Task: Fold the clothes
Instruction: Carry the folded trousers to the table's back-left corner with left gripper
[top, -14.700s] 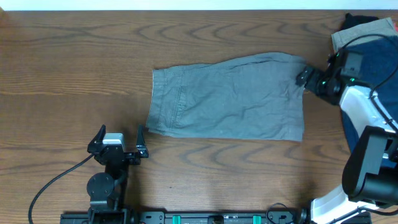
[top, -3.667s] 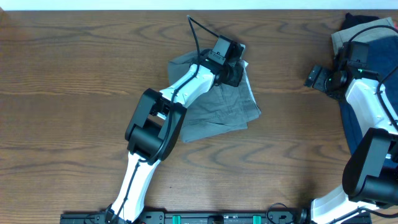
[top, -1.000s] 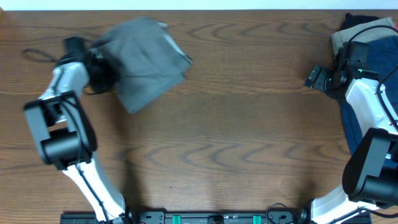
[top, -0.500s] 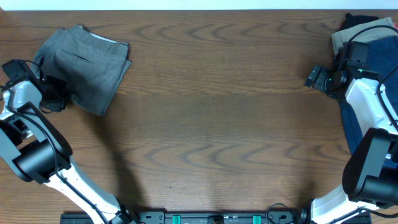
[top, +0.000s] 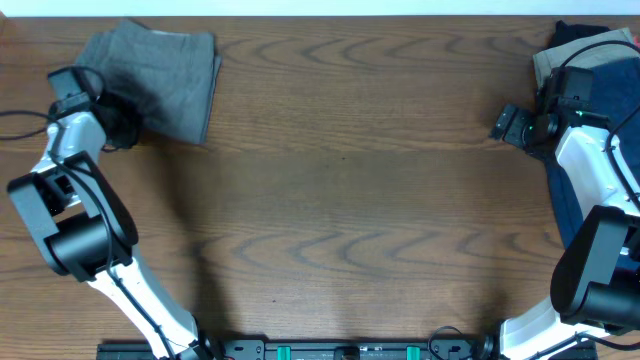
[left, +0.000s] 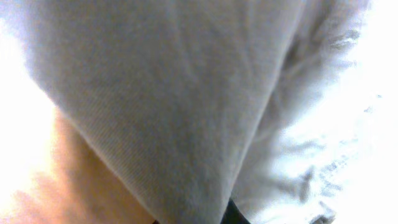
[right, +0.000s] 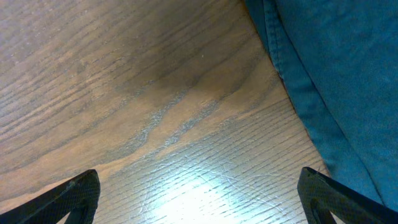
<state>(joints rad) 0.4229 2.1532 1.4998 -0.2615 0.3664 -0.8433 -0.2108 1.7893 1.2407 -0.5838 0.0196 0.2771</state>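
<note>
At the far-left corner the grey shorts lie folded, the left gripper at their edge, while the right gripper hangs spread beside the navy garment and tan garment, seemingly not yet folded.

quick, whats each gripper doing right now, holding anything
Left gripper: closed, holding cloth; it sits at the grey shorts' edge.
Right gripper: open, holding nothing, beside the navy garment.

Soft even overhead light; grey shorts blurred, perhaps overexposed, at left wrist; glare on table.
</note>
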